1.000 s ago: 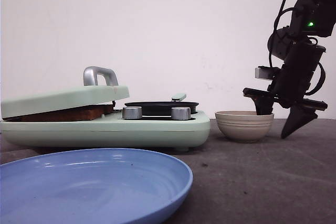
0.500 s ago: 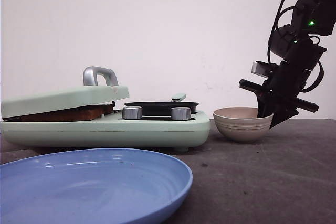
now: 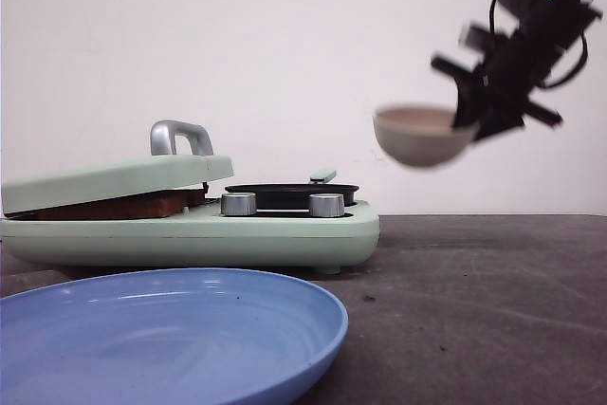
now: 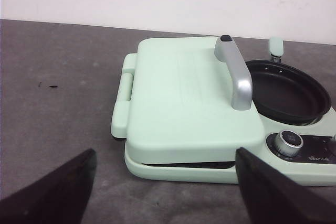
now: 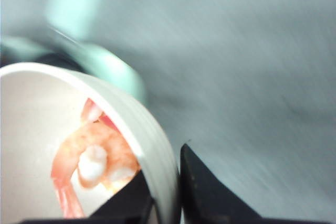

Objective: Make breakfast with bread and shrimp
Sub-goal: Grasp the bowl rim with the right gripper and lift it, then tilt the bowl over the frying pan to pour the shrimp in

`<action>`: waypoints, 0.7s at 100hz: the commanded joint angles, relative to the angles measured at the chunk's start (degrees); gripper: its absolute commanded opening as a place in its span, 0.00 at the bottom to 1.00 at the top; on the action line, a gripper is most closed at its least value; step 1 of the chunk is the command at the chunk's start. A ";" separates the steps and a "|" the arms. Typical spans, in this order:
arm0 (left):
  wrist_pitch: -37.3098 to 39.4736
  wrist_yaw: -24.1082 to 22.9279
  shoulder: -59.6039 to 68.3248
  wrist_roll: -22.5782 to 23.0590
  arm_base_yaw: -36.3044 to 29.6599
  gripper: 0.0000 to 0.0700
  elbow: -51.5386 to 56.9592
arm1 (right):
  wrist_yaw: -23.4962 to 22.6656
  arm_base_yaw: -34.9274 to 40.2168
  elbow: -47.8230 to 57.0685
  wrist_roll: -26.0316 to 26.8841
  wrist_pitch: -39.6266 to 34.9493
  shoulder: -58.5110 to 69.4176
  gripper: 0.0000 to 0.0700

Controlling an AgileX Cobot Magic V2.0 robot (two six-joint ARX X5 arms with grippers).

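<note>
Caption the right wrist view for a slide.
Right gripper pinching the rim of a white bowl holding shrimp.

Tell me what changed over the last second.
The right gripper, shut on the rim of the beige ribbed bowl holding shrimp, lifted it off the dark table, up and slightly leftward. The mint-green sandwich maker and blue plate stayed put.

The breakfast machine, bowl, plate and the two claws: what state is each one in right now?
Sandwich press lid: down, resting on the bread.
Frying pan: uncovered, nothing in it.
Bowl: lifted in the air, shrimp inside.
Blue plate: on the table, bare.
Right gripper: shut on the bowl's rim.
Left gripper: open, holding nothing.
</note>
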 commanded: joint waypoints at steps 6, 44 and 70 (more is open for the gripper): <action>0.50 -0.33 0.31 0.42 -0.11 0.67 0.15 | -0.59 3.56 1.03 3.37 4.70 0.33 0.01; -0.26 0.20 0.31 0.44 -0.11 0.67 0.15 | 23.74 17.62 0.98 -15.89 22.27 1.75 0.01; 0.70 0.17 0.26 0.46 -0.11 0.67 0.15 | 33.27 22.34 0.92 -31.65 31.36 5.62 0.01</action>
